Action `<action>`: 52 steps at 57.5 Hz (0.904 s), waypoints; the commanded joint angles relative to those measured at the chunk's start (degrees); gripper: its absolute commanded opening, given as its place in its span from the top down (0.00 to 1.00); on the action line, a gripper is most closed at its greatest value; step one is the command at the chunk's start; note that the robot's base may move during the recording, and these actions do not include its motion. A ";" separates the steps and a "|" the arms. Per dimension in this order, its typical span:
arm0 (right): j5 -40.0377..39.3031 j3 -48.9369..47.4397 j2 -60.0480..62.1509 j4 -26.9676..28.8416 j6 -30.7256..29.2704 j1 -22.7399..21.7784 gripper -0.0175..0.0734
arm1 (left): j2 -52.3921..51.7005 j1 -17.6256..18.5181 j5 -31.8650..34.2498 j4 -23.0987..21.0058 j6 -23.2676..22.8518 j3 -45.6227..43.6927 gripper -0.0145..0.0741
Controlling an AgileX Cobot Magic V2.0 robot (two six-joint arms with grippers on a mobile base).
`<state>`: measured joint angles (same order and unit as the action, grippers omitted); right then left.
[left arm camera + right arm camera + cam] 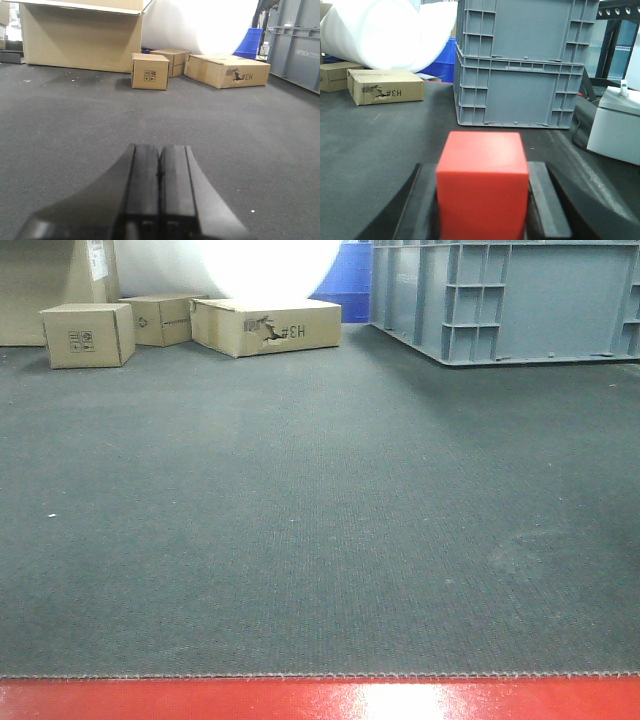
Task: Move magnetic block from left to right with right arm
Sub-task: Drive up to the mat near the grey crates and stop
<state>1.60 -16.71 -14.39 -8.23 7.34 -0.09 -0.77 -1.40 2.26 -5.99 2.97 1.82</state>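
Cube (482, 175) in right pincer (484, 202); "#H3" on box (400, 82)

The right gripper (483, 220) holds the red magnetic block (482, 170) between its fingers (547, 205), stacked grey crates (520, 65) standing behind

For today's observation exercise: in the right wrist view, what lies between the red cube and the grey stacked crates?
Only bare dark mat lies between the red cube and the grey crates, seen in the right wrist view.
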 commanded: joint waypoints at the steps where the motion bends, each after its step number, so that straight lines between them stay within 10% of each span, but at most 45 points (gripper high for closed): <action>1: -4.92 -1.62 -0.38 -0.09 -0.38 -0.20 0.56 | -0.47 0.44 4.95 -0.27 0.01 0.44 0.98; 33: -5.59 -1.62 -0.38 -0.09 -0.38 -0.20 0.56 | -0.47 0.44 4.95 -0.27 0.01 0.44 0.98; 52: 8.72 -5.91 -4.26 -0.09 -0.38 -0.20 0.56 | -0.47 0.44 4.95 -0.27 0.01 0.44 0.98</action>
<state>10.79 -18.62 -15.65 -8.23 7.34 -0.09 -0.77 -1.40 2.26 -5.99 2.97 1.82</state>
